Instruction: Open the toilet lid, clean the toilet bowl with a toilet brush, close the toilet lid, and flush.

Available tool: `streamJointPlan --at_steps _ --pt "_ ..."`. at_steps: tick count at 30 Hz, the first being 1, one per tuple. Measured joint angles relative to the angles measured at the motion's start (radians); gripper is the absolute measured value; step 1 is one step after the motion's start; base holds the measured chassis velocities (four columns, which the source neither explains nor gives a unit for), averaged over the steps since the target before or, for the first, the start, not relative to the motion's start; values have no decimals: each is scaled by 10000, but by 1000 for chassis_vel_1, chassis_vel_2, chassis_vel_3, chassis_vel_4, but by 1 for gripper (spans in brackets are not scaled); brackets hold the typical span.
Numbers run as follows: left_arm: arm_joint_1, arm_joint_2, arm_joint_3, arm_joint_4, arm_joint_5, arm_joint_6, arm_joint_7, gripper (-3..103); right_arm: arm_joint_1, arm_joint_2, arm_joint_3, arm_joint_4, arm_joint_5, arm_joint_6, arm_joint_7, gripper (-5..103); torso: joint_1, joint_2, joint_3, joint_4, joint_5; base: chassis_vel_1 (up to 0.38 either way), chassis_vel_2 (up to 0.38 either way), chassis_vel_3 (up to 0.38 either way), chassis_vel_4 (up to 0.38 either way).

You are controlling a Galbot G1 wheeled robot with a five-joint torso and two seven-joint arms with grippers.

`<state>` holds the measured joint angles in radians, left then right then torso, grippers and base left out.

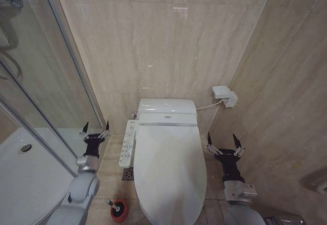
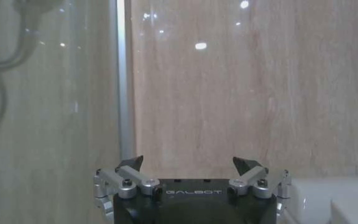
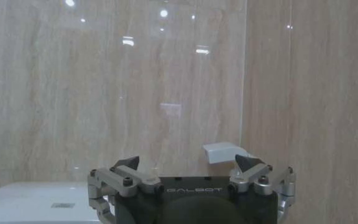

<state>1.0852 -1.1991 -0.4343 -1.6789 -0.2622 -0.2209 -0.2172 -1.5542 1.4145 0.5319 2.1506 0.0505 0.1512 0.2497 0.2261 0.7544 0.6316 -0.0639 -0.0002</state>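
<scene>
Nearest me, the toilet brush (image 1: 111, 205) stands in its red cup holder (image 1: 119, 211) on the floor, left of the toilet. I see the toilet lid (image 1: 168, 166) closed. Left gripper (image 1: 96, 128) and right gripper (image 1: 224, 140) flank it, jaws released, empty. The control panel (image 1: 128, 143) sits alongside; a wall box (image 1: 224, 95) is beyond.

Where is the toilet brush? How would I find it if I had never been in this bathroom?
Find the big white toilet with its lid shut, against the beige wall. Look at the floor on the toilet's left side, below the long white button panel and near the robot's left arm. The toilet brush stands there in a small red cup, the only red thing in the room.
</scene>
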Motion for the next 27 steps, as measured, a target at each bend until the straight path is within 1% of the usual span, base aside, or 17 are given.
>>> streamJointPlan --at_steps 2,6,8,16,27 --pt "-545 71 224 212 -168 118 120 98 0 0 0 0 0 0 0 100 0 0 0 -4 1 0 0 0 0" --pt "-895 110 394 294 -191 218 210 98 0 0 0 0 0 0 0 100 0 0 0 -5 1 0 0 0 0" --pt "-1039 85 479 297 -190 286 259 98 0 0 0 0 0 0 0 100 0 0 0 -1 3 0 0 0 0" --pt "-1019 -44 587 214 -102 310 446 98 -1 0 0 0 0 0 0 100 -1 1 -2 -2 2 0 0 0 0" --pt "-967 -86 585 -6 15 309 507 98 2 0 0 0 0 0 0 100 5 -1 0 -3 1 -62 38 65 -36"
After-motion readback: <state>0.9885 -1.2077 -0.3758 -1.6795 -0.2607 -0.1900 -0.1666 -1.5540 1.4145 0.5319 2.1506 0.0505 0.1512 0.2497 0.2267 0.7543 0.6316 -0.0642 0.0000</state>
